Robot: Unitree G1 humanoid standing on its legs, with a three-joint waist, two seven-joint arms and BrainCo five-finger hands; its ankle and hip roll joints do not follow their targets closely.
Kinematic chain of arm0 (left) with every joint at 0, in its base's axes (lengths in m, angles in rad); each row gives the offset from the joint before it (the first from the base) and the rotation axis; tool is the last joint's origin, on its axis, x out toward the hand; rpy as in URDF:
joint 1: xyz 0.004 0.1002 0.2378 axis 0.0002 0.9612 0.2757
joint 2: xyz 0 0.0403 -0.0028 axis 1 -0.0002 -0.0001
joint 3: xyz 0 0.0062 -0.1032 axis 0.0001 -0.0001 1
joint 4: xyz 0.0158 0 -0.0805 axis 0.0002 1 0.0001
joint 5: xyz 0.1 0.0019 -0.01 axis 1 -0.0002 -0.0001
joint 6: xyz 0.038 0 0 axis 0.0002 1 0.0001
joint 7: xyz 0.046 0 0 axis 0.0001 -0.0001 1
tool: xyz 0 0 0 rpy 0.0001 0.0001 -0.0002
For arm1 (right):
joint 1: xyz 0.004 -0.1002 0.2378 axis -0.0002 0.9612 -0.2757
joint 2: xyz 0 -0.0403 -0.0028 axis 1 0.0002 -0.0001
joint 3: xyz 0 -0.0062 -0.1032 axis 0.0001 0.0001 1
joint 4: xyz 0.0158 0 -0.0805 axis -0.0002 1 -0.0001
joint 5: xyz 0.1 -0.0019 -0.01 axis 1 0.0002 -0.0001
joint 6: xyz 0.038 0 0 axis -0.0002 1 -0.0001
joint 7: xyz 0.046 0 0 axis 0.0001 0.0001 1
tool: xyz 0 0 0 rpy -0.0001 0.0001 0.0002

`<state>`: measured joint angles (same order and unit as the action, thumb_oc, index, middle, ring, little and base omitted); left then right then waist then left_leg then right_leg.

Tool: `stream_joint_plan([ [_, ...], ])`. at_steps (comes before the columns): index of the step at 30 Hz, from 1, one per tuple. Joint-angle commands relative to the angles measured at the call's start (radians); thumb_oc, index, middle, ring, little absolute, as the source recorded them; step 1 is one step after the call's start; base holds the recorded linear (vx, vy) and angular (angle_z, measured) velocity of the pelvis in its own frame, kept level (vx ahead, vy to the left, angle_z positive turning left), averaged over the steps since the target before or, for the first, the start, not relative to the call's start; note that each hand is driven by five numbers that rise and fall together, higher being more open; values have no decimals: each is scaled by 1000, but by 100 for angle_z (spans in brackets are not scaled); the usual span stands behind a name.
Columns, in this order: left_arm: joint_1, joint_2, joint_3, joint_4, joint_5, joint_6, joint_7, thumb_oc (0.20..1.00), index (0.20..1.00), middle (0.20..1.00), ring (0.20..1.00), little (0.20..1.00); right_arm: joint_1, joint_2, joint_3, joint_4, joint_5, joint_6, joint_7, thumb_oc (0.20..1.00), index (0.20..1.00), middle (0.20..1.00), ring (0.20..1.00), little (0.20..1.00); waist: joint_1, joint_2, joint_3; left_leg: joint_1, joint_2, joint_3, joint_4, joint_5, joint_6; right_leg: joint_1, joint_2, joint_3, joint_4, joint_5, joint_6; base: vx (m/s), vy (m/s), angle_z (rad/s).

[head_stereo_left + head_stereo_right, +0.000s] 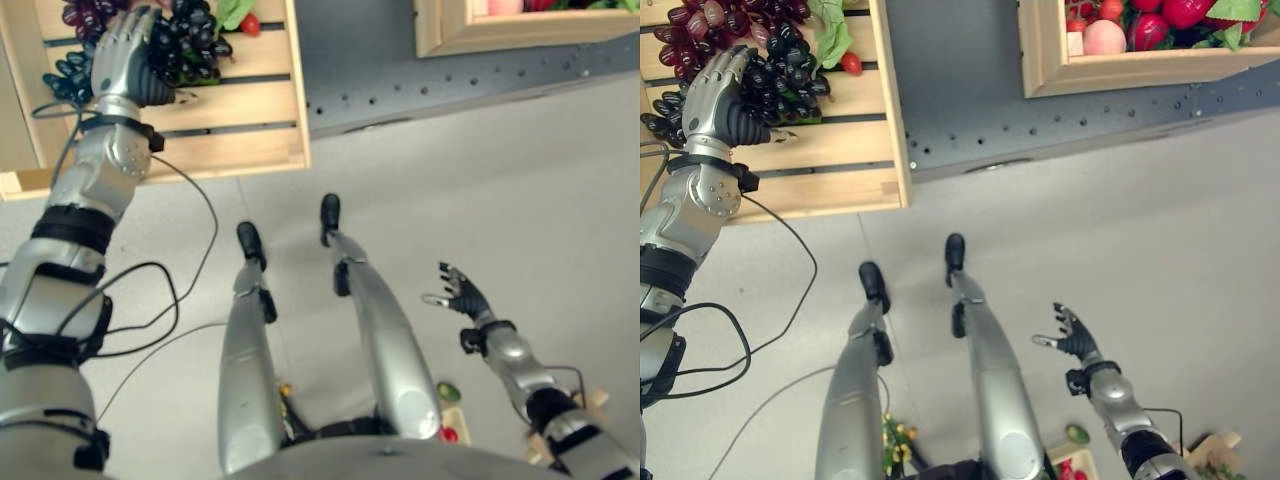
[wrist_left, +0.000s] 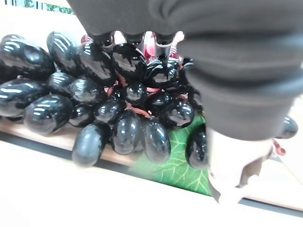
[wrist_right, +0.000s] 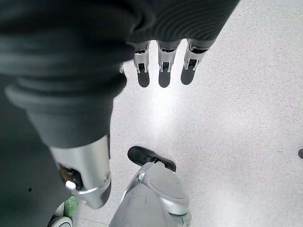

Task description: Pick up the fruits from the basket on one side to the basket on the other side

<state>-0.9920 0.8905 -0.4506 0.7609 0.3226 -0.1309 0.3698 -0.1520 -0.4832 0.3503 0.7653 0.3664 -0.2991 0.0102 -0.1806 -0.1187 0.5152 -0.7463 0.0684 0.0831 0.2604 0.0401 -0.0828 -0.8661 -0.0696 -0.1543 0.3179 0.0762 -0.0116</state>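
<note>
Pale grey floor (image 1: 1160, 250) runs under two slatted wooden crates on a dark perforated bench (image 1: 1040, 120): the left crate (image 1: 840, 150) holds grapes, the right crate (image 1: 1120, 65) is heaped with red fruit and a peach. The left hand (image 1: 125, 55) lies over the black grapes (image 1: 780, 75) in the left crate, fingers spread out straight over the bunch. In the wrist view its dark tips touch the top grapes (image 2: 128, 94), but they have not closed round it. The bunch sits right beneath that palm, hanging toward the crate's near edge over a green leaf (image 2: 170, 165). The right hand (image 1: 1072, 335) hangs low over the floor, fingers loosely spread, holding nothing, well apart from either crate. The left hand is plainly the nearer, and the bunch would have to travel rightward to the other crate.
</note>
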Motion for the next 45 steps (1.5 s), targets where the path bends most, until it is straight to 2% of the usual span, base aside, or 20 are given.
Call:
stream_joint_plan([
  [1, 93, -7, 35, 9, 12, 17, -19, 426, 426, 426, 426, 426, 83, -43, 0, -43, 17, -20, -1, 1000, 1000, 1000, 1000, 1000, 0, -38, 5, -39, -23, 6, 74, -85, 68, 8, 15, 24, 49, -49, 97, 0, 0, 0],
  [2, 93, -7, 35, 10, 12, 17, -19, 366, 366, 366, 366, 366, 83, -43, 0, -43, 17, -20, 0, 1000, 1000, 1000, 1000, 1000, 0, -38, 5, -39, -23, 6, 73, -85, 68, 8, 15, 24, 49, -49, 97, 0, 0, 0],
  [3, 89, -8, 34, 14, 12, 16, -17, 200, 200, 200, 200, 200, 83, -45, 1, -45, 17, -20, 0, 1000, 1000, 1000, 1000, 1000, -1, -39, 4, -41, -22, 4, 74, -85, 68, 8, 15, 25, 48, -48, 97, 0, 0, 0],
  [22, 123, -30, 54, 12, 21, 25, -5, 200, 200, 200, 200, 200, 81, -44, -7, -79, 19, -22, -7, 1000, 1000, 1000, 1000, 1000, 0, -43, 4, -45, -23, 2, 75, -84, 68, 7, 16, 26, 45, -45, 99, 0, 0, 0],
  [33, 155, -52, 89, -20, -30, 3, -5, 200, 200, 200, 200, 200, 81, -45, -6, -80, 21, -26, -7, 1000, 1000, 1000, 1000, 1000, 5, -40, 5, -43, -25, 5, 78, -85, 69, 8, 13, 24, 47, -46, 96, 0, 0, 0],
  [37, 206, -78, 162, -95, -128, -36, 3, 200, 200, 200, 200, 200, 90, -43, -15, -82, 23, -30, -6, 1000, 1000, 1000, 1000, 1000, 10, -35, 5, -36, -28, 5, 67, -81, 67, 14, 15, 25, 40, -46, 96, 0, 0, 0],
  [39, 258, -101, 228, -177, -202, -77, 24, 200, 200, 200, 200, 200, 100, -38, -26, -87, 23, -34, -8, 1000, 1000, 1000, 1000, 1000, 17, -31, 5, -33, -30, 6, 60, -79, 65, 16, 14, 24, 37, -47, 95, 0, 0, 0],
  [43, 378, -118, 314, -325, -239, -110, 37, 200, 200, 200, 200, 200, 122, -40, -40, -102, 18, -41, -9, 1000, 1000, 1000, 1000, 1000, 25, -24, 5, -27, -34, 2, 55, -79, 64, 20, 12, 21, 35, -50, 94, 0, 0, 0],
  [45, 495, -145, 385, -433, -268, -151, 57, 200, 200, 200, 200, 200, 130, -37, -52, -100, 12, -42, -10, 1000, 1000, 1000, 1000, 1000, 39, -18, 5, -16, -37, 1, 48, -80, 63, 27, 9, 19, 34, -52, 95, 0, 0, 0],
])
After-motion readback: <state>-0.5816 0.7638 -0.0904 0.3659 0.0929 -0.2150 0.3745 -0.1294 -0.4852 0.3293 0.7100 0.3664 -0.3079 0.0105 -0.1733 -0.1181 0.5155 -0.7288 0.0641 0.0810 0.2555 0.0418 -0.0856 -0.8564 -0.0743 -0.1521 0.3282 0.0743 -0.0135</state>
